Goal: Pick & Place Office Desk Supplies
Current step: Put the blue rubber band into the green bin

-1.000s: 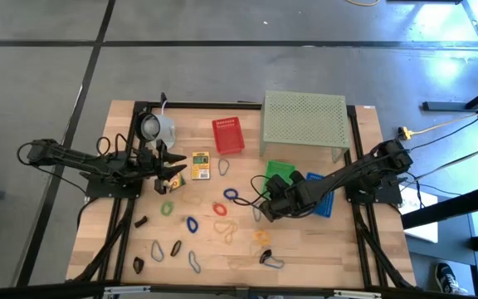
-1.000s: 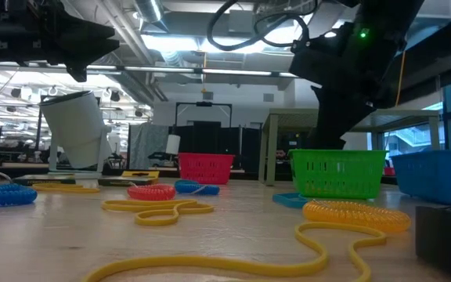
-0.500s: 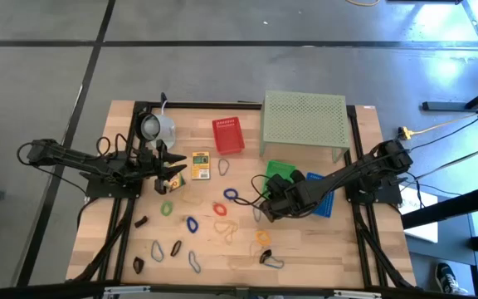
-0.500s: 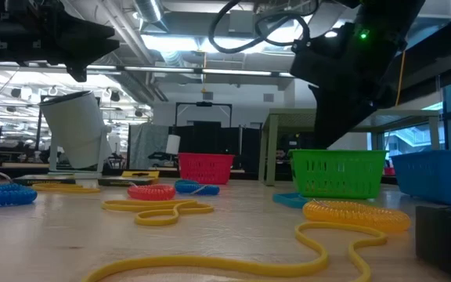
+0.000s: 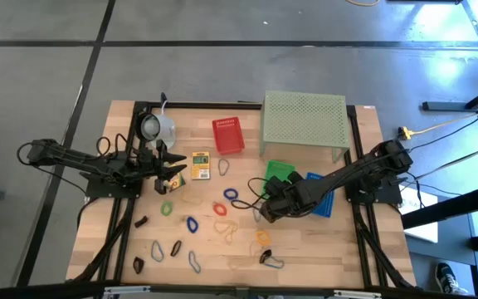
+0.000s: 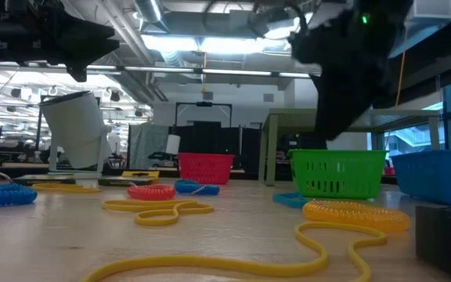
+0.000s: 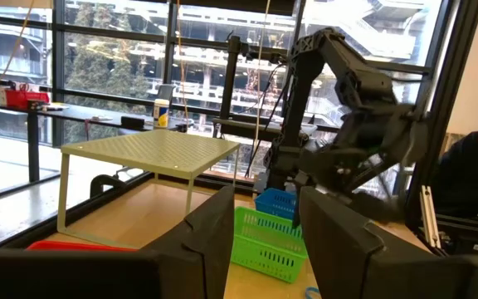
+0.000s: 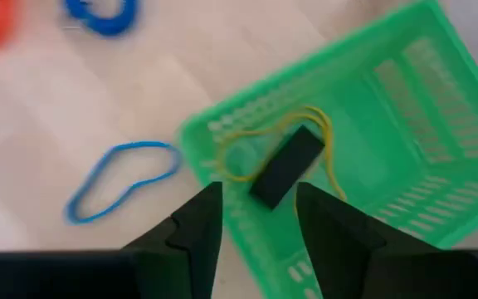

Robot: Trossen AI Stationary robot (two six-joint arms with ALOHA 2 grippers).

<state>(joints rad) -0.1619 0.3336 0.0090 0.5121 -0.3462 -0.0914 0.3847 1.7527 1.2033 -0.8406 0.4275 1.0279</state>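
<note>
A dark clip (image 8: 286,165) and a yellow loop (image 8: 248,148) are lying in the green basket (image 8: 405,108) under the right gripper (image 8: 256,218), jaws parted and empty, while many loops (image 5: 191,224) are waiting on the table (image 5: 123,249) and the left gripper (image 5: 175,173), parted, idles at left

Bare wood: a broad patch at the near right, in front of the blue basket. Middle and near left: blocked by scattered loops (image 5: 191,224) and dark clips (image 5: 141,222). Far side: red basket (image 5: 228,135) and perforated stand (image 5: 304,118) stand close together. Right side: green basket (image 5: 278,172) and blue basket (image 5: 323,199), nearly touching.
</note>
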